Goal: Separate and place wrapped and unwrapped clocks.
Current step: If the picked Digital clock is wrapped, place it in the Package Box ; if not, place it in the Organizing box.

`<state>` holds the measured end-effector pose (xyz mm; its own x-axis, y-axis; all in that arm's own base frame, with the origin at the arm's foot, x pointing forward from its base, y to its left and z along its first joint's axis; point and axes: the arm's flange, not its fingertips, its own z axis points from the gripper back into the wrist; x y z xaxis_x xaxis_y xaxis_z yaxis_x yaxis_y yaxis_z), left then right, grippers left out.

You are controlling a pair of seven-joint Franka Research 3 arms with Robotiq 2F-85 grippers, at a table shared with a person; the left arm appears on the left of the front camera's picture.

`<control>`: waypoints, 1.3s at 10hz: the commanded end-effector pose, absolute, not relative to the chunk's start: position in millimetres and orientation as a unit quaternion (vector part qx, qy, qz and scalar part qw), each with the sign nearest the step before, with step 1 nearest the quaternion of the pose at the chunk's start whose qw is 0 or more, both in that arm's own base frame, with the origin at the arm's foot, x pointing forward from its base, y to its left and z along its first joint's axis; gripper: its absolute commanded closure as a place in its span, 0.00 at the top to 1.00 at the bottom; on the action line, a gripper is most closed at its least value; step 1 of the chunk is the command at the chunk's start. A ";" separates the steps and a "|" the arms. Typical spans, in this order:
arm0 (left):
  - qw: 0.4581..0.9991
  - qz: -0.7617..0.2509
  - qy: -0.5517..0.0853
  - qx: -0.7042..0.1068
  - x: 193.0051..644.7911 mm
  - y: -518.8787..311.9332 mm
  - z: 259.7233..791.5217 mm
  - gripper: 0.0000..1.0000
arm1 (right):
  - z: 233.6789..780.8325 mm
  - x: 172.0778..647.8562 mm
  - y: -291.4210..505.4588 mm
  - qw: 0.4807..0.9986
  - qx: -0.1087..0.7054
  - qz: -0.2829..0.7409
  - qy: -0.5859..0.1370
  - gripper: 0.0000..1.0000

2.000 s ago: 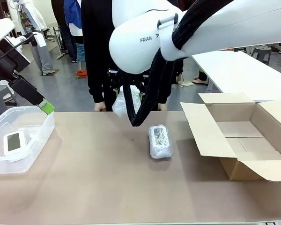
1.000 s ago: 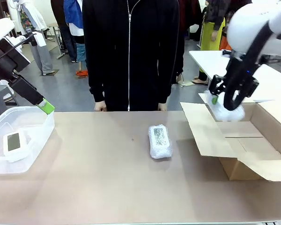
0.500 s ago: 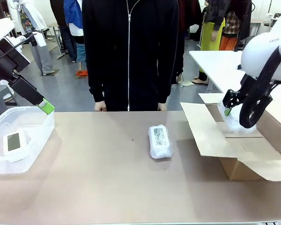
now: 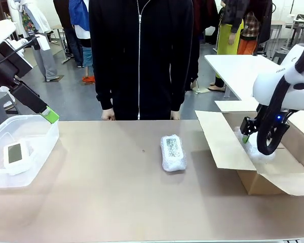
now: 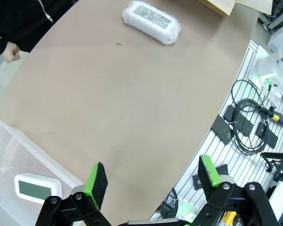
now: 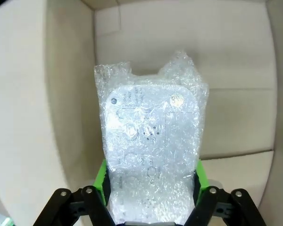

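The right gripper (image 6: 151,184) is closed on a wrapped clock (image 6: 151,141). Its green pads (image 6: 102,181) press the two long sides of the bubble wrap, and the bundle stands out in front of the fingers. The gripper is low inside the open cardboard box (image 4: 258,185) at the right end of the table (image 4: 116,197). I cannot tell if the bundle touches the box floor.

The left gripper (image 5: 152,176) has its jaws wide apart with nothing between them. It hangs over the far rim of the clear plastic tub (image 4: 45,147) at the left end. The bare white clock (image 4: 14,152) lies inside this tub, screen up.

The second wrapped clock (image 4: 173,153) lies flat in the middle of the table, dark speckled panel up, well apart from both grippers. A person (image 4: 139,55) stands at the far side.
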<state>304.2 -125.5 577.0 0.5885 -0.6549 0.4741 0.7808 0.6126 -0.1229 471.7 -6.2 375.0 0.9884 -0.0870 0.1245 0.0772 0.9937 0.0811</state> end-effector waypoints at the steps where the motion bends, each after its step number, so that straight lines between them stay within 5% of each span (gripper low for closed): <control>1: 0.877 -0.408 -0.195 -0.163 304.3 -125.5 576.8 1.00 | 365.9 483.0 -7.9 0.997 0.001 -0.065 -0.036 0.79; 2: 0.877 -0.408 -0.195 -0.163 304.3 -125.5 576.8 1.00 | 364.3 483.1 -7.9 0.997 0.003 -0.071 -0.036 0.79; 3: 0.877 -0.408 -0.195 -0.163 304.3 -125.5 576.8 1.00 | 366.5 480.9 -9.0 0.997 0.000 -0.072 -0.041 1.00; 7: 0.877 -0.408 -0.195 -0.163 304.3 -125.5 576.8 1.00 | 392.4 474.6 -8.3 0.995 -0.003 -0.073 -0.064 1.00; 13: 0.877 -0.408 -0.195 -0.163 304.3 -125.5 576.8 1.00 | 524.8 443.7 -3.4 0.990 0.024 -0.075 -0.119 1.00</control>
<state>304.3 -125.5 576.9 0.5887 -0.6549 0.4739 0.7807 0.6127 -0.1231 448.0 -6.6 516.6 0.9617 -0.1535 0.2270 0.1445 0.9879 0.0559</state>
